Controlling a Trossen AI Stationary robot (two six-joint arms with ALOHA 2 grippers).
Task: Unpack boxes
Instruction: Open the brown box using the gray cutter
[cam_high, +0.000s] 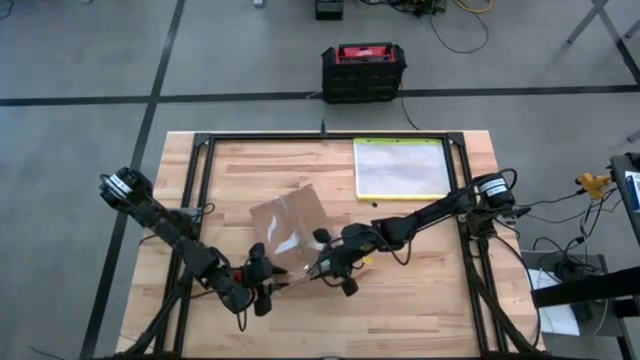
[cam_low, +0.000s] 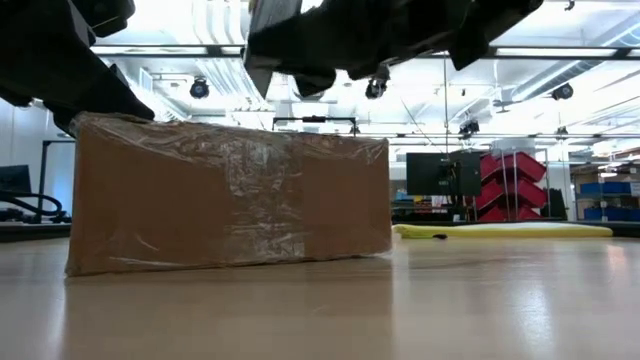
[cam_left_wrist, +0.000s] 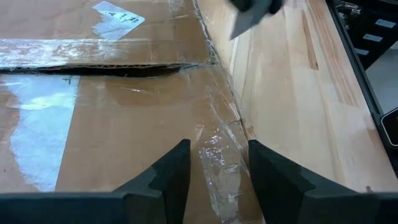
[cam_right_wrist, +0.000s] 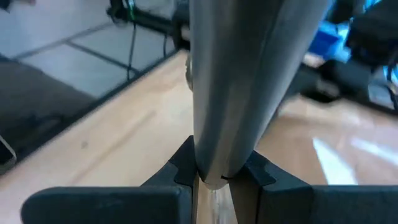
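Wood planks make up the surface (cam_high: 420, 290), ringed by a black frame. Going left to right in the high view: the left arm reaches in from nine o'clock, and its left claw (cam_high: 262, 290) sits at the carton's near corner, at about seven o'clock from the carton's centre. In the left wrist view its two dark fingers (cam_left_wrist: 171, 177) stand apart, holding nothing, with a strip of shiny clear tape (cam_left_wrist: 217, 165) showing between them. The brown cardboard carton (cam_high: 288, 228) lies flat near the middle of the surface, its taped seam partly gaping. Just at its five o'clock corner is the right claw (cam_high: 322, 265), pinched on a grey metal blade-like tool (cam_right_wrist: 239, 87) whose tip points toward the left claw. At two o'clock from the carton, well apart, lies a clear pouch with yellow-green edge (cam_high: 400, 168). Beyond the surface, at twelve o'clock on the floor, stands a black-and-red case (cam_high: 363, 72).
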